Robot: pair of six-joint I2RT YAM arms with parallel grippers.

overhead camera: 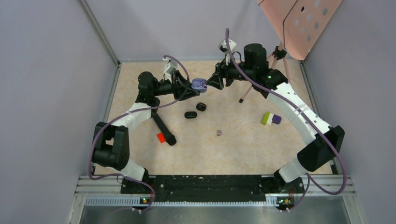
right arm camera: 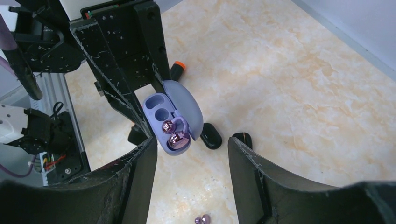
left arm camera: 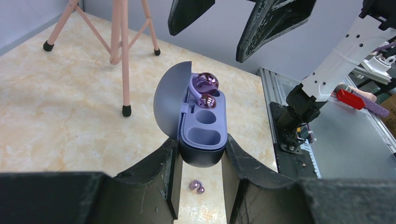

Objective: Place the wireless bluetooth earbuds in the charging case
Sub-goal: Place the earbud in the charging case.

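Left wrist: left pincer clamps open charging case; earbud inside; right pincer agape.

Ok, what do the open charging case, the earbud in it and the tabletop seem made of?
The charging case: likely plastic, matte lavender inside, smooth greyer lid, no sharp glints. The earbud: glossy metallic-looking purple-pink shell, perhaps coated plastic; it shows mirror-like highlights. The tabletop: beige marble pattern, dull sheen; stone or printed laminate, cannot tell.
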